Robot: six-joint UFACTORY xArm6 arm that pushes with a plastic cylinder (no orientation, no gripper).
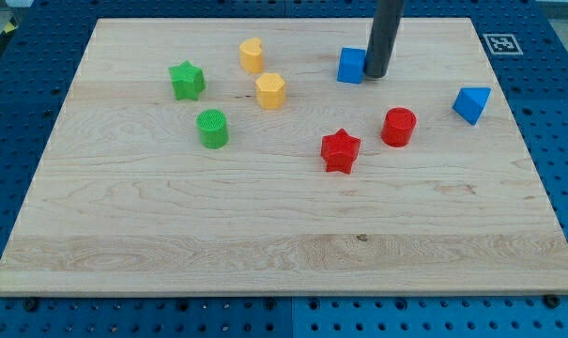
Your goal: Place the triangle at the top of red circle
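The blue triangle (471, 103) lies near the board's right edge, to the right of and slightly above the red circle (398, 127). My tip (376, 75) stands at the top middle of the board, touching the right side of a blue cube (351, 66). The tip is above and a little left of the red circle, and well left of the blue triangle.
A red star (340, 150) lies left of the red circle. A yellow heart (253, 55) and a yellow hexagon (270, 91) sit left of the cube. A green star (187, 81) and a green circle (212, 129) are further left. The wooden board (284, 253) rests on a blue pegboard.
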